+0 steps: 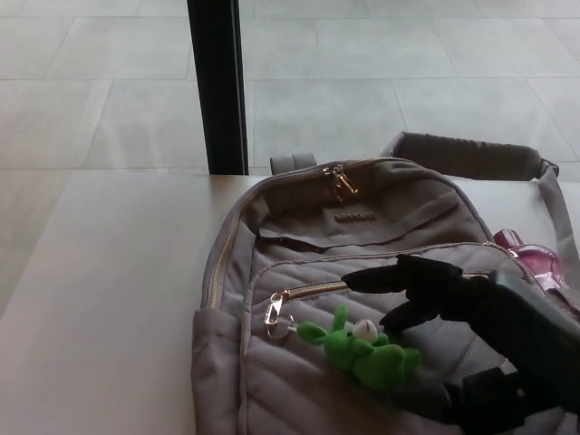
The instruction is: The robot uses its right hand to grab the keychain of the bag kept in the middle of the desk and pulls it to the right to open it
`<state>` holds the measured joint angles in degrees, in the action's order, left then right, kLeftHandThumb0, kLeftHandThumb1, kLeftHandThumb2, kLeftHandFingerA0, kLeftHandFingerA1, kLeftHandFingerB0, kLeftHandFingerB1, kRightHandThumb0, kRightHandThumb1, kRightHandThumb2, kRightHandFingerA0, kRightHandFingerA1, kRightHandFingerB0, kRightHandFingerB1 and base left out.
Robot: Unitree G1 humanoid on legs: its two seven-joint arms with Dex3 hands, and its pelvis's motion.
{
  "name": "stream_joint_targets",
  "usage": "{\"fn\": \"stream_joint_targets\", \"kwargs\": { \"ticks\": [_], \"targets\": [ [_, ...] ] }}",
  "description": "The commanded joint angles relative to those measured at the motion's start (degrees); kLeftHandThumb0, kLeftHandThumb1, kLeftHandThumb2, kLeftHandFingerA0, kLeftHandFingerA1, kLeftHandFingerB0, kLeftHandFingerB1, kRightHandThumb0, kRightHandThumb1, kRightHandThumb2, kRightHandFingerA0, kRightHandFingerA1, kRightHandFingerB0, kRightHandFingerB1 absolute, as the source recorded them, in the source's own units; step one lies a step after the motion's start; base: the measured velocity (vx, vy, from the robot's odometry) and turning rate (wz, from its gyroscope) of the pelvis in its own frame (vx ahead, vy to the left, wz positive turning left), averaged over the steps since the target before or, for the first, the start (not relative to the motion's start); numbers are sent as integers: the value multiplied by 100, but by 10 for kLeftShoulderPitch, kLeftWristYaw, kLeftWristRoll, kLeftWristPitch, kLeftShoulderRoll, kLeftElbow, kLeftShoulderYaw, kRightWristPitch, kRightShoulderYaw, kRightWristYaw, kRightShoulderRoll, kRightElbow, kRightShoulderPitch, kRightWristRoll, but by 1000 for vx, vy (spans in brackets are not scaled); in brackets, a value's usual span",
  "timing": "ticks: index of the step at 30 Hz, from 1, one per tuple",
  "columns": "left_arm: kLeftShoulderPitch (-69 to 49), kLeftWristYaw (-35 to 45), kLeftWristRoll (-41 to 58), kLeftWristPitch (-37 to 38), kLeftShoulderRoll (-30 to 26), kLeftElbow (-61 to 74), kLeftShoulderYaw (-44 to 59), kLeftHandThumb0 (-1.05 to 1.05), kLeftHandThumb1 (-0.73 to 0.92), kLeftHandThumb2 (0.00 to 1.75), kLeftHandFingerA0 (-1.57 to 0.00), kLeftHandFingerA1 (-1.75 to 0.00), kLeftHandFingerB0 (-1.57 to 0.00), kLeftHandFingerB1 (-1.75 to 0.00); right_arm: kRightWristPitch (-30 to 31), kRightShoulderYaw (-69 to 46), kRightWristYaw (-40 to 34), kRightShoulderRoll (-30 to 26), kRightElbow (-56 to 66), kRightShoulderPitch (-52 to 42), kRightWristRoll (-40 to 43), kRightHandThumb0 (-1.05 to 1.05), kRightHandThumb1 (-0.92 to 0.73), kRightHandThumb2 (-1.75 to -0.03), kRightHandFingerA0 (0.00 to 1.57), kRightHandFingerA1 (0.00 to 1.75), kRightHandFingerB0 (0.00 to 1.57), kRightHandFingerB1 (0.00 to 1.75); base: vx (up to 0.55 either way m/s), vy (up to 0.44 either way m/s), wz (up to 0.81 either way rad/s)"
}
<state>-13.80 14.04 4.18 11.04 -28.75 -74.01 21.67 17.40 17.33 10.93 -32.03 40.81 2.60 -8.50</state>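
Keychain (362, 353) is a small green plush: soft, light, squashy, probably slips if I only pinch fuzz. Better to wrap the body, near the ring at the zipper pull (275, 313). It lies on the bag (299, 227) front, mid tabletop (109, 299). My right hand (471, 317) hovers just right of it, fingers (376, 278) spread, empty, not touching.
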Motion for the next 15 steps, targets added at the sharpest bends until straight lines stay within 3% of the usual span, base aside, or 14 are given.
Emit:
{"fn": "stream_joint_targets", "kwargs": {
  "ticks": [1,2,5,6,7,11,12,14,15],
  "targets": [
    [-4,12,-1,26,-13,0,-6,-70,63,102,-52,-59,-40,-52,-8,28,7,-14,-9,1,-109,-86,-75,-63,57,64,36,39,0,0,0],
    [-4,12,-2,27,-14,-1,-7,-72,80,64,-58,-46,-47,-37,-9,31,8,-14,-9,1,-114,-86,-76,-63,57,64,36,38,0,0,0],
    [-4,20,-5,28,-17,-1,-12,-72,82,65,-56,-45,-45,-36,-28,41,6,-14,-11,-4,-132,-91,-75,-66,61,66,36,38,0,0,0],
    [-4,20,-4,27,-17,-1,-12,-72,82,65,-56,-45,-46,-36,-36,44,5,-14,-13,-4,-137,-93,-66,-105,61,71,32,49,0,0,0],
    [-4,17,-4,26,-17,0,-13,-72,81,65,-57,-45,-47,-37,-55,49,1,-17,-21,-8,-148,-86,-75,-63,63,64,36,38,0,0,0],
    [-3,5,-11,30,-17,2,-22,-72,82,65,-59,-45,-49,-38,-71,51,-6,-20,-30,-15,-179,-87,-74,-63,62,68,35,40,0,0,0],
    [-3,5,-10,29,-18,3,-23,-73,68,105,-52,-58,-39,-51,-70,51,-3,-21,-31,-16,-185,-90,-77,-63,62,73,33,42,0,0,0],
    [-4,8,-9,30,-19,5,-24,-72,67,105,-52,-59,-39,-52,-65,47,4,-29,-33,-19,-199,-89,-77,-63,60,73,32,41,0,0,0],
    [-3,13,-5,27,-19,3,-22,-72,83,65,-56,-45,-47,-38,-70,44,4,-32,-37,-19,-204,-93,-62,-86,61,76,29,47,0,0,0]
  ]
}}
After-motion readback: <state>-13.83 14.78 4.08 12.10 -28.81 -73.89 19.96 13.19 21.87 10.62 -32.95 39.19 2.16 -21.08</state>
